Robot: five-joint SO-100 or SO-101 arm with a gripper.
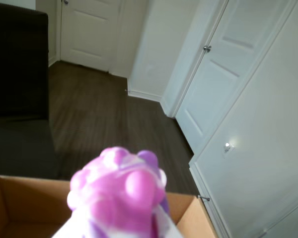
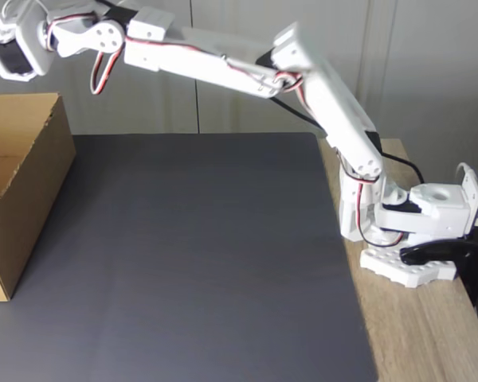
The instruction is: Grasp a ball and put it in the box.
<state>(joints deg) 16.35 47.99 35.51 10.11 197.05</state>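
Note:
The purple-pink bumpy ball (image 1: pixel 120 191) sits close in the lower middle of the wrist view, and my gripper (image 1: pixel 121 223) is shut on it from below, its white fingers just showing at the frame's bottom edge. Behind and under the ball lies the open top of the brown cardboard box (image 1: pixel 20 198). In the fixed view the white arm (image 2: pixel 223 64) stretches to the upper left, and its wrist (image 2: pixel 20 48) hangs above the box (image 2: pixel 32 183) at the left edge. The ball itself is hidden in that view.
A dark grey mat (image 2: pixel 191 255) covers the table beside the box, and the arm's base (image 2: pixel 414 231) stands on the wooden edge at the right. Beyond the box, the wrist view shows a dark wood floor (image 1: pixel 104 114), white doors (image 1: pixel 223 74) and a dark sofa (image 1: pixel 15 89).

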